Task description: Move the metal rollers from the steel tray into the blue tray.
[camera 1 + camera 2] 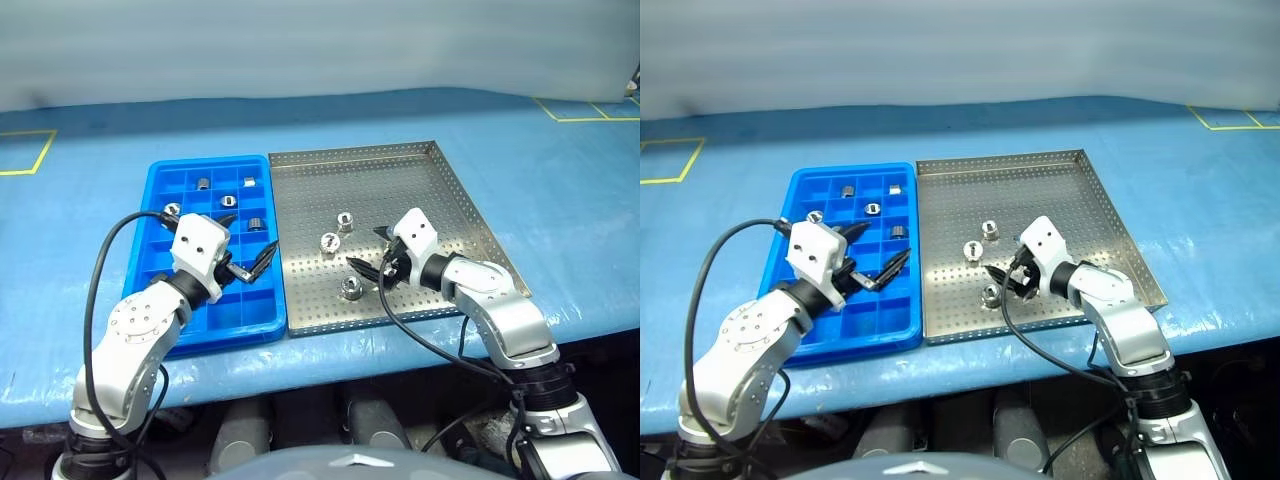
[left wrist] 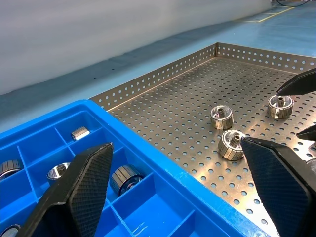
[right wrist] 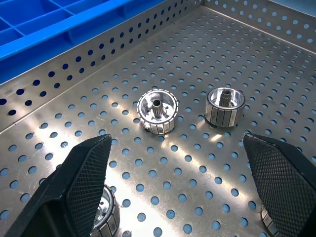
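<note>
Rollers (image 1: 329, 240): four lie on the steel tray (image 1: 450, 190), several already in the blue tray (image 1: 160, 190). Both pincers open, empty. Lower right pincer (image 1: 368, 250) squarely over the nearest roller (image 1: 352, 289) before closing.

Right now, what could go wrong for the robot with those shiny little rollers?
The metal rollers on the steel tray are round, and the middle one looks tipped, so one might roll off if the open right gripper bumps it. The nearest roller sits almost under that gripper, so a finger could land on it. The blue tray has small compartments, so a drop could miss.
</note>
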Controlling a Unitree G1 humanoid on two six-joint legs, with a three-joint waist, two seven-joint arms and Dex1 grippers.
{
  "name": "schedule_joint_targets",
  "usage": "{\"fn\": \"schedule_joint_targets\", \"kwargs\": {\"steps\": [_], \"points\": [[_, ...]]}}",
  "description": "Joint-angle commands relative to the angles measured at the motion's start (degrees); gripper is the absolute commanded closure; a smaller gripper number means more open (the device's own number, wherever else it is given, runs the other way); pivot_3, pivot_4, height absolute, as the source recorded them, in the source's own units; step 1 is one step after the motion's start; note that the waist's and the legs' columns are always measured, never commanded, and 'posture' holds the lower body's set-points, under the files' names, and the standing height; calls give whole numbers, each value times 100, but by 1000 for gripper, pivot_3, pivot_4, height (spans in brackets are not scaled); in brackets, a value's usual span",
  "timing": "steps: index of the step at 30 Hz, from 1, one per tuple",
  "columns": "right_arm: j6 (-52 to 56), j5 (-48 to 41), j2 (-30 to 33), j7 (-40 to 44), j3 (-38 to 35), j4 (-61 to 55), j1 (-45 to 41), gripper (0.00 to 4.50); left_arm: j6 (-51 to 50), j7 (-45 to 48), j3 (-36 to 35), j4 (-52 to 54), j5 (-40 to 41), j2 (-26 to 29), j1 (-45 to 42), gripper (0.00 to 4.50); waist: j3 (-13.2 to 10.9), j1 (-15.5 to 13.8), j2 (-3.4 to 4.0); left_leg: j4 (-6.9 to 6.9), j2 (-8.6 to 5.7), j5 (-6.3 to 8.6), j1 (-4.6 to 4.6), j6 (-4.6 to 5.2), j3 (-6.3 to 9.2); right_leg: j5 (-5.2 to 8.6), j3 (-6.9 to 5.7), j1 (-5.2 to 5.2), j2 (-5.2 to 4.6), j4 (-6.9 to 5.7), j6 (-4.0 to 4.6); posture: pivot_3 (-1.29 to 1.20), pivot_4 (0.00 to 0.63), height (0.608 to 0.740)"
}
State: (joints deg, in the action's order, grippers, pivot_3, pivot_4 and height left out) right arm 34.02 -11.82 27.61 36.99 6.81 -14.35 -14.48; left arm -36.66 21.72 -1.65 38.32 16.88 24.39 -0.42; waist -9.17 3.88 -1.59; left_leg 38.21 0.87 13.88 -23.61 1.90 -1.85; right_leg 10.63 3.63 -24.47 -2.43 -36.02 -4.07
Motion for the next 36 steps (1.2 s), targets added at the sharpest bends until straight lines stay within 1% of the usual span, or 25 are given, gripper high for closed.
{"fn": "schedule_joint_targets", "kwargs": {"steps": [1,31,36], "points": [[-54,-10,46,-19,-85,-104,-110,18,137,10,-6,156,-5,24,-39,0,0,0,0,0,0,0,0,0,0,0,0,0,0,0,0,-89,150,740],[-31,28,37,-42,-51,-273,7,18,129,18,-31,80,19,92,-115,0,0,4,0,0,0,0,0,0,0,0,0,0,0,0,0,-104,150,740],[-28,26,8,-100,-44,-328,49,18,131,136,87,-61,254,-97,-407,0,0,1,0,1,-1,0,0,0,0,0,0,1,0,0,0,-113,150,740]]}}
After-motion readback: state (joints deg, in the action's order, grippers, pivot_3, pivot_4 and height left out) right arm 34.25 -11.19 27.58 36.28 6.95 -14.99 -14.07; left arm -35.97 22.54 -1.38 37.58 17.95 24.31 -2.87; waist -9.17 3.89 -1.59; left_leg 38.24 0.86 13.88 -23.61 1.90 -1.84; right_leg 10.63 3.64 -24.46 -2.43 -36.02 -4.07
